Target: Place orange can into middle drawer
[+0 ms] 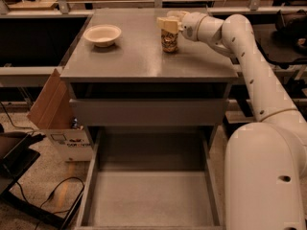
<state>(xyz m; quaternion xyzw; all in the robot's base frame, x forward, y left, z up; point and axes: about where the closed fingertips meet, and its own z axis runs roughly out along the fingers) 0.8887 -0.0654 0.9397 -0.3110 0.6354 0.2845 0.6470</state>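
Observation:
The orange can (169,42), gold-brown with pale markings, stands upright on the grey cabinet top (139,61), right of centre towards the back. My gripper (169,24) reaches in from the right and is shut on the can's top, which its cream fingers (166,24) cover. The middle drawer (144,200) is pulled wide open low at the front, showing its flat grey floor and low side walls with nothing in it. It lies well below and in front of the can.
A cream bowl (102,35) sits on the cabinet top at the left. Another drawer shows as a plain shut front panel (148,111) under the top. A cardboard box (53,109) stands left of the cabinet, with cables on the floor. My white arm (254,80) fills the right side.

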